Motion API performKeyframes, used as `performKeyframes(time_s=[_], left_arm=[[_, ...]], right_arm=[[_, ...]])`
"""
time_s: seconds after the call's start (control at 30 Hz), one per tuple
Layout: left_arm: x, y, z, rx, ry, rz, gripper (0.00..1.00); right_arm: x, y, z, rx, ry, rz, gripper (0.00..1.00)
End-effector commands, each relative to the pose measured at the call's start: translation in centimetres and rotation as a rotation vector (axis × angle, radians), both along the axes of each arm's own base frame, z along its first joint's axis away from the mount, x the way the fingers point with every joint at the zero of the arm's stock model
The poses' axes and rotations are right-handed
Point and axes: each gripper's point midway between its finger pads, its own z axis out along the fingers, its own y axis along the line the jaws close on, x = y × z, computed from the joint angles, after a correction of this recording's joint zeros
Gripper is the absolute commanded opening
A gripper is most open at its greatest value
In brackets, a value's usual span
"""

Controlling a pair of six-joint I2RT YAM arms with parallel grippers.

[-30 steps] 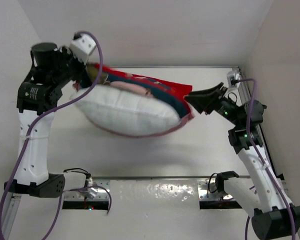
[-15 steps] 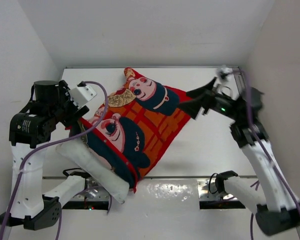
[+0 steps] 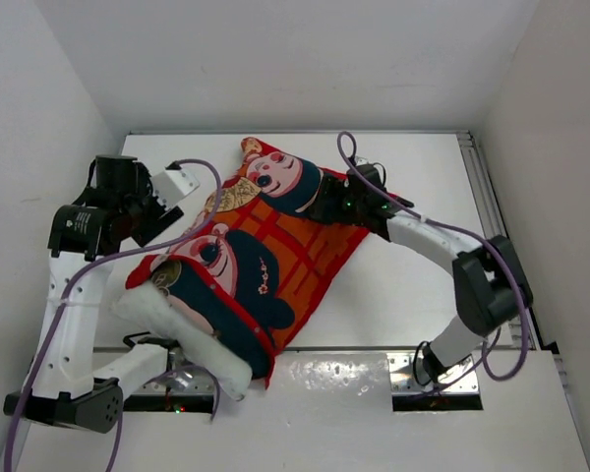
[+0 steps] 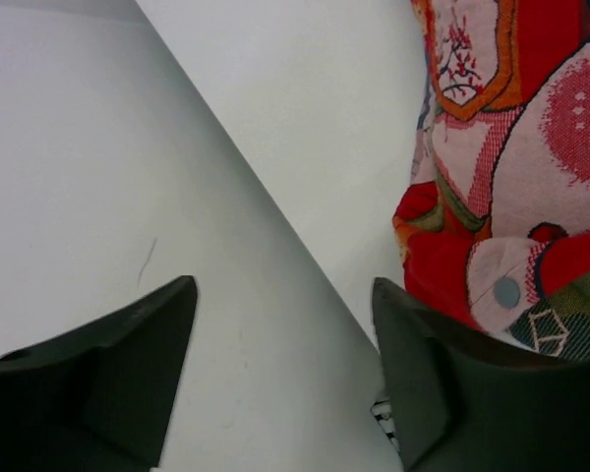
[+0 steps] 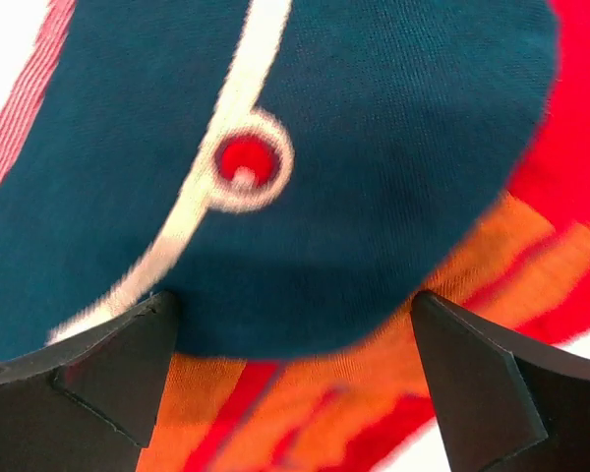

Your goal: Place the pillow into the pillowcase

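Both arms have let the bundle drop: the pillowcase (image 3: 295, 246) now lies slanted on the table (image 3: 413, 285) with the pillow (image 3: 162, 317) inside, one white end poking out near the left arm's base. Left gripper (image 4: 282, 283) hangs beside the cloth, jaws apart and empty. Right gripper (image 5: 292, 295) hovers over the far corner, jaws wide, holding nothing

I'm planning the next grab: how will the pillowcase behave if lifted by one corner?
Probably floppy: the pillowcase follows the bulge of the pillow and lies flat beyond it. Likely light, since the cloth looks thin. Where it covers the pillow, it may drag.
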Motion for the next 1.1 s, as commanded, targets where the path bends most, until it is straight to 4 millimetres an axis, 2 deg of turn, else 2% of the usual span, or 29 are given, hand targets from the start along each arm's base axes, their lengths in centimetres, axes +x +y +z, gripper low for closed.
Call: performKeyframes(time_s=[0.0,0.07,0.1,0.13,0.17,0.2,0.23,0.27,0.3,0.33,0.37,0.4,0.43,0.47,0.5,0.57,0.6,0.63,0.7,0.73,0.8,0.83,0.87,0.9,0.93,0.97,1.0,1.03,1.07], left_arm=[[0.1,-0.5,-1.5,-0.066,0.001,0.021,0.73],[0.9,-0.8,-3.1,-0.097,0.014,0.041,0.78],[1.1,-0.8,-3.3,-0.120,0.011,0.062,0.80],[1.7,-0.9,-2.8,-0.137,-0.014,0.071,0.80],[2.3,-1.1,-2.7,-0.154,-0.012,0.072,0.82],[2.7,-1.2,-2.5,-0.169,-0.021,0.080,0.83],[3.2,-1.5,-2.0,-0.185,-0.042,0.080,0.83],[3.9,-2.0,-1.7,-0.212,-0.045,0.069,0.84],[4.3,-2.4,-1.6,-0.241,-0.045,0.066,0.84],[4.5,-3.2,-1.8,-0.267,-0.026,0.040,0.89],[5.1,-4.4,-1.9,-0.310,-0.004,-0.002,0.95],[5.2,-5.2,-1.9,-0.333,0.011,-0.020,0.98],[5.4,-6.5,-2.0,-0.350,0.028,-0.052,1.00],[5.8,-7.6,-2.1,-0.383,0.041,-0.064,1.00],[6.0,-8.3,-2.0,-0.401,0.046,-0.078,1.00],[6.4,-10.8,-1.8,-0.452,0.071,-0.143,1.00],[6.5,-12.5,-2.0,-0.481,0.094,-0.191,1.00],[6.6,-13.6,-1.9,-0.496,0.100,-0.221,1.00],[6.6,-16.2,-1.9,-0.536,0.129,-0.280,1.00],[7.0,-17.4,-2.6,-0.553,0.160,-0.288,1.00],[7.6,-19.3,-3.1,-0.559,0.164,-0.313,1.00],[8.5,-19.3,-4.0,-0.529,0.162,-0.279,1.00],[9.2,-19.3,-4.5,-0.506,0.150,-0.257,1.00],[10.4,-18.9,-5.0,-0.456,0.104,-0.214,1.00],[11.1,-18.6,-5.8,-0.423,0.099,-0.190,1.00],[11.8,-18.3,-6.1,-0.395,0.079,-0.171,0.99],[12.5,-17.6,-6.5,-0.357,0.071,-0.137,0.99],[12.0,-17.5,-7.0,-0.334,0.112,-0.147,0.98],[11.8,-18.0,-6.9,-0.351,0.134,-0.170,0.97]], right_arm=[[2.3,3.0,-0.3,0.153,0.009,-0.069,0.94],[3.5,4.3,-0.2,0.275,0.018,-0.095,0.70],[4.2,4.7,-1.5,0.301,0.044,-0.111,0.37],[5.2,5.4,-1.0,0.355,0.051,-0.102,0.20],[8.6,6.0,2.7,0.417,-0.023,-0.097,0.05],[10.3,6.7,1.1,0.417,0.011,-0.101,0.00],[12.2,7.8,2.7,0.443,-0.009,-0.069,0.00],[15.7,9.5,9.2,0.498,-0.124,-0.022,0.00],[17.2,10.5,11.0,0.513,-0.164,0.004,0.00],[18.7,12.1,9.7,0.501,-0.172,0.053,0.10],[19.6,14.2,16.4,0.557,-0.321,0.128,0.26],[19.9,15.0,17.4,0.548,-0.381,0.172,0.48],[20.1,15.7,18.0,0.551,-0.420,0.202,0.98],[20.1,15.4,19.3,0.565,-0.486,0.233,0.99],[19.9,14.9,19.5,0.567,-0.506,0.243,0.99],[19.5,11.0,19.6,0.570,-0.516,0.193,0.99],[18.2,8.9,19.7,0.560,-0.509,0.165,0.99],[18.3,6.1,19.9,0.546,-0.514,0.120,0.99],[17.2,2.7,19.7,0.494,-0.523,0.054,0.99],[15.2,-0.4,19.6,0.448,-0.512,0.001,0.99],[13.3,-3.8,18.9,0.348,-0.514,-0.075,0.99],[11.4,-5.8,15.0,0.283,-0.419,-0.117,0.99],[9.1,-7.5,17.5,0.239,-0.477,-0.149,0.99],[7.1,-8.5,14.4,0.190,-0.408,-0.172,0.99],[4.4,-9.2,15.4,0.166,-0.418,-0.182,0.99],[3.1,-10.1,14.6,0.123,-0.411,-0.225,0.99],[0.5,-9.3,10.8,0.103,-0.347,-0.203,0.99],[-1.4,-8.9,11.8,0.139,-0.384,-0.205,0.99],[-2.8,-8.4,10.5,0.158,-0.365,-0.201,0.99]])
